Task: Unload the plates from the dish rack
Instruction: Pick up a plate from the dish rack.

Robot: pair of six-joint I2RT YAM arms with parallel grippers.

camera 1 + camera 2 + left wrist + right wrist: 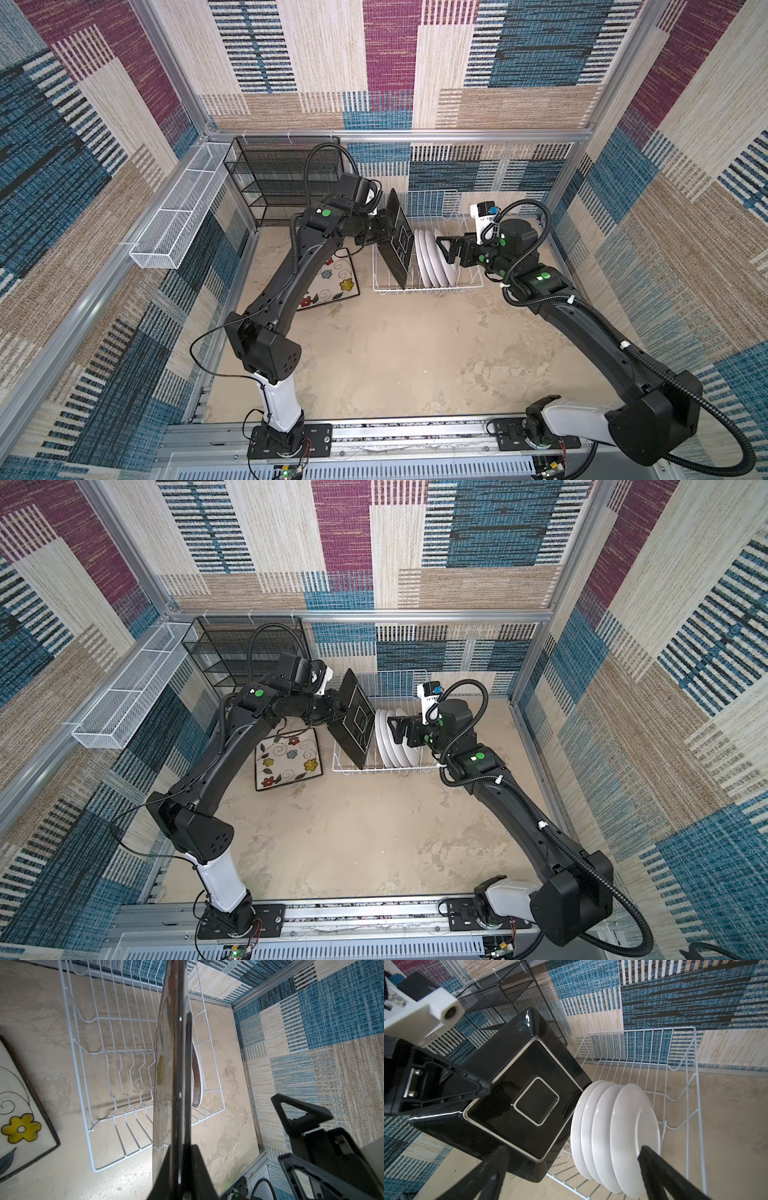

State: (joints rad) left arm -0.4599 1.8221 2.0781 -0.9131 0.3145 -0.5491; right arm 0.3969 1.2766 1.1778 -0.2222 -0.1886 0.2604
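My left gripper (384, 230) (181, 1147) is shut on the rim of a black-backed square plate (399, 243) (355, 723) (519, 1095). It holds the plate on edge, turned corner-down, over the left part of the white wire dish rack (469, 286) (99, 1053). Several white-backed round plates (434, 262) (612, 1126) stand in the rack just right of it. My right gripper (443, 249) (573, 1150) is open, its fingers by the rightmost round plate. Another square plate (286, 756) (18, 1105) lies face up on the table left of the rack.
A black mesh shelf unit (286, 178) stands at the back left. A long white mesh basket (178, 216) hangs on the left wall. Patterned walls close in the beige table (395, 353) on three sides.
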